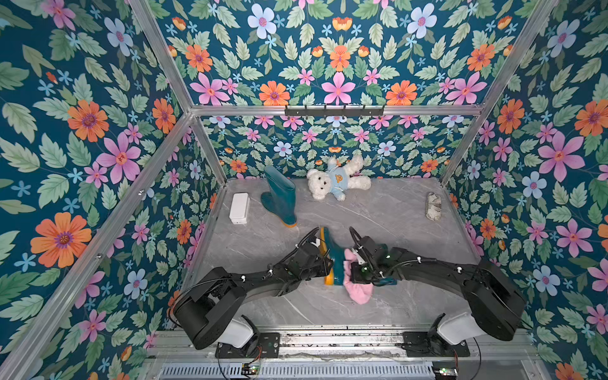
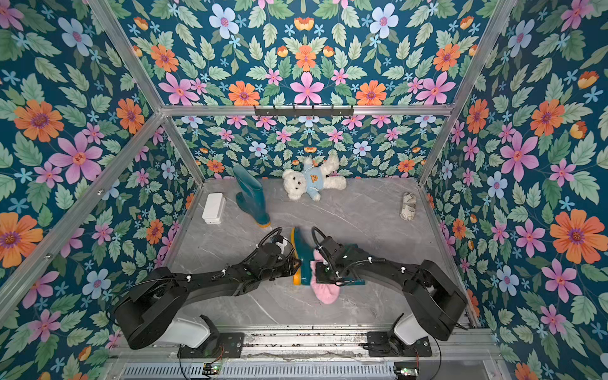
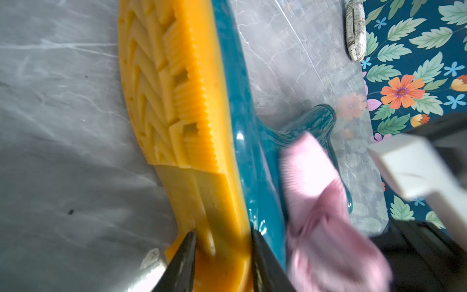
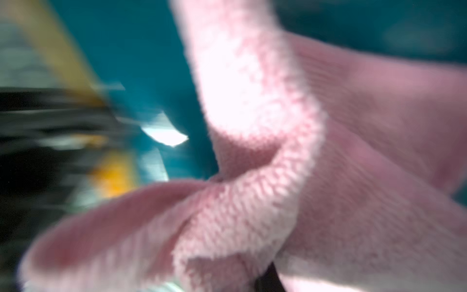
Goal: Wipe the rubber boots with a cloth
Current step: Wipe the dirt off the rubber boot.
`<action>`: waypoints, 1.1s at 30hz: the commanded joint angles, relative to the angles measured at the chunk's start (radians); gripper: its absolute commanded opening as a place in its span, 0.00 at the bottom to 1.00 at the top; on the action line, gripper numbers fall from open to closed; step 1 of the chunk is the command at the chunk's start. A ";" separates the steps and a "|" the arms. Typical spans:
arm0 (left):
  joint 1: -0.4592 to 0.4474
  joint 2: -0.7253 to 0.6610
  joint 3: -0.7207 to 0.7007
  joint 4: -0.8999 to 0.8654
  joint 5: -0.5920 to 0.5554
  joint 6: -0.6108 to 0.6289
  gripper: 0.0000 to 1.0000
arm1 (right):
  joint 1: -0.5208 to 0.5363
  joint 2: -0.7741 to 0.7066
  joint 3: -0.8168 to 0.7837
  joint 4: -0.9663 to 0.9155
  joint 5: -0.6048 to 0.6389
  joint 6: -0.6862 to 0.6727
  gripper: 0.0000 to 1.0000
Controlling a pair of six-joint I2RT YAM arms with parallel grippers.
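The left gripper (image 3: 222, 237) is pinching the stiff sole (image 3: 177, 101) of the near boot (image 1: 335, 255), which is lying sideways mid-table (image 1: 394, 214). That is a sound hold, I'd say, since the glossy teal looks slippery. The right gripper (image 1: 349, 267) is squeezing the soft, light cloth (image 1: 361, 292) against it. The other boot (image 1: 279, 197) is standing far left.

Teddy bear (image 1: 335, 182), white box (image 1: 239, 208) and rag bundle (image 1: 433, 205) lie apart.

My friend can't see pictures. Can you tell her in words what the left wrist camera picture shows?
The left gripper pinches a teal rubber boot by its yellow-orange sole. The boot lies on its side on a grey marble table. A blurry pink cloth lies against the boot's teal side.
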 commanded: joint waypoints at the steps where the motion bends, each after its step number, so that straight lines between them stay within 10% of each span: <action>1: 0.003 0.022 -0.013 -0.197 -0.082 0.017 0.37 | -0.100 -0.115 -0.075 -0.154 0.076 0.001 0.00; 7: 0.003 0.018 -0.017 -0.193 -0.081 0.016 0.37 | -0.419 -0.354 -0.201 -0.246 0.024 -0.059 0.00; 14: 0.004 0.014 -0.013 -0.200 -0.083 0.017 0.37 | -0.437 -0.306 -0.158 -0.183 -0.046 -0.070 0.00; 33: 0.004 0.010 -0.025 -0.204 -0.087 0.013 0.37 | 0.116 0.262 0.305 0.000 -0.020 -0.007 0.00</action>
